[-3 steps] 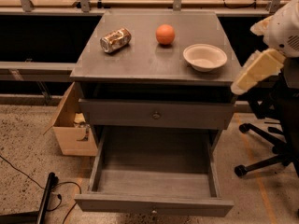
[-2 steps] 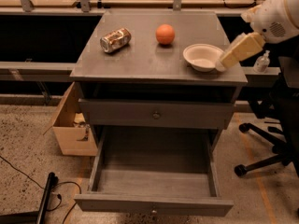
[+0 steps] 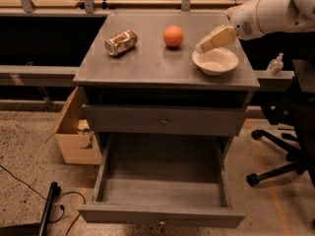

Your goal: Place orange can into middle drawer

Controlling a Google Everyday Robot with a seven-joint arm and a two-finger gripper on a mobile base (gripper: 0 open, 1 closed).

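The orange can (image 3: 120, 42) lies on its side at the back left of the grey cabinet top (image 3: 147, 63). The middle drawer (image 3: 162, 181) is pulled out wide at the bottom front, its flat floor bare. My gripper (image 3: 203, 47) comes in from the right on a white arm and hovers over the back rim of a white bowl (image 3: 215, 61), well to the right of the can. It holds nothing.
A round orange fruit (image 3: 173, 36) sits between the can and the bowl. A closed drawer front with a knob (image 3: 164, 120) is above the open one. A cardboard box (image 3: 74, 134) stands to the left, an office chair (image 3: 290, 146) to the right, and a small bottle (image 3: 274, 65).
My arm has swung left from beside the cabinet's right edge to over the white bowl. The can, fruit, bowl and drawer have not moved.
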